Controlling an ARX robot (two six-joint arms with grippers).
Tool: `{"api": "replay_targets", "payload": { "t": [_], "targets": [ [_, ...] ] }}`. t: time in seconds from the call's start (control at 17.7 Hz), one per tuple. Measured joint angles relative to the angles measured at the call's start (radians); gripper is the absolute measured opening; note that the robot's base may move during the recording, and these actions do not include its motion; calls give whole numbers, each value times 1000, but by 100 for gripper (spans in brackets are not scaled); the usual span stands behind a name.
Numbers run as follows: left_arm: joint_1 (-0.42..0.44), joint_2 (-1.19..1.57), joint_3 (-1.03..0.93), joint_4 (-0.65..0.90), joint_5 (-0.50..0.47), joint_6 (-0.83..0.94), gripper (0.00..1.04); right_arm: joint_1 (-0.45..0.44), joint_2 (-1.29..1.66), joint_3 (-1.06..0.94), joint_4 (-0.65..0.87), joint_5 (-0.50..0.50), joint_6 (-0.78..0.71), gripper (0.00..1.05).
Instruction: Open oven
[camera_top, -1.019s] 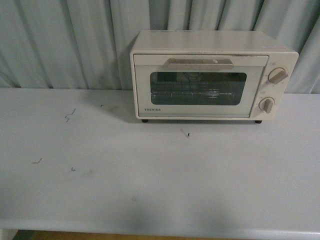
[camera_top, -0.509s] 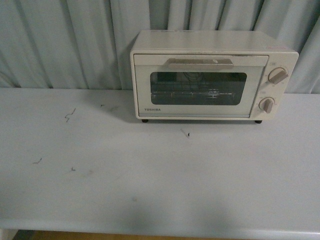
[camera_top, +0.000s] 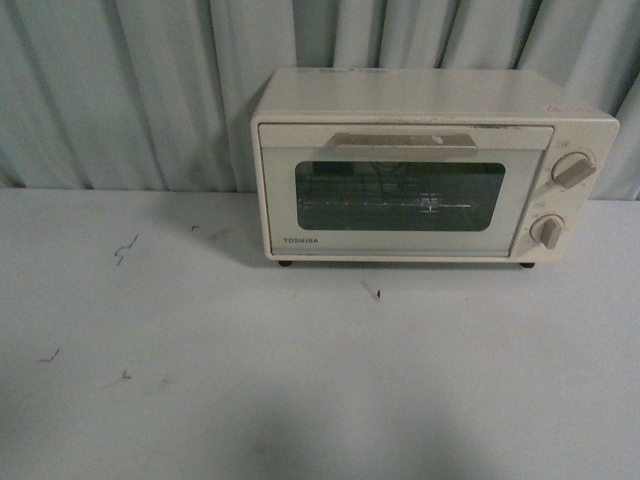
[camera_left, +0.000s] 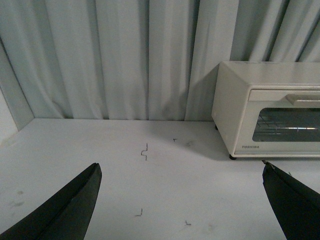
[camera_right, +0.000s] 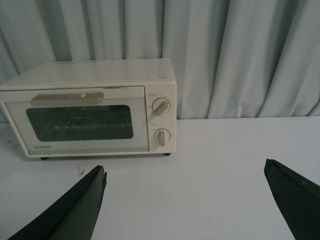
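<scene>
The cream-white Toshiba oven (camera_top: 430, 165) stands at the back of the white table against the curtain. Its glass door is shut, with the bar handle (camera_top: 405, 142) along the top and two round knobs (camera_top: 572, 170) at the right. A wire rack shows behind the glass. The oven also shows in the left wrist view (camera_left: 272, 107) and the right wrist view (camera_right: 90, 115). My left gripper (camera_left: 182, 172) is open and empty, well short of the oven. My right gripper (camera_right: 185, 167) is open and empty, also short of it. Neither arm shows in the front view.
The white table (camera_top: 300, 380) carries a few small dark scuff marks (camera_top: 125, 250). A grey-blue pleated curtain (camera_top: 130, 90) hangs right behind the oven. A wall edge shows beside the curtain in the left wrist view (camera_left: 12, 110).
The front view has moved closer: the oven now looks larger and sits lower in the frame, and the table's front edge is out of view. The oven door stays shut.
</scene>
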Motion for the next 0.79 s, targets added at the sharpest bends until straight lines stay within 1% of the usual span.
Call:
{"api": "replay_targets", "payload": {
  "t": [0.57,0.62,0.68,0.74,0.79],
  "targets": [
    [0,0,0,-3,0,0,98,0,0,0,0,0,0,98],
    [0,13,13,-55,11,-27,98,0,0,0,-1,0,0,98],
    [-55,220,83,-94,5,-251,98,0,0,0,-1,-1,0,98],
    [-137,468,125,51,-51,-483,98,0,0,0,0,-1,0,98],
    [-215,726,146,220,-89,-750,98,-1,0,0,-1,0,0,98]
  ]
}}
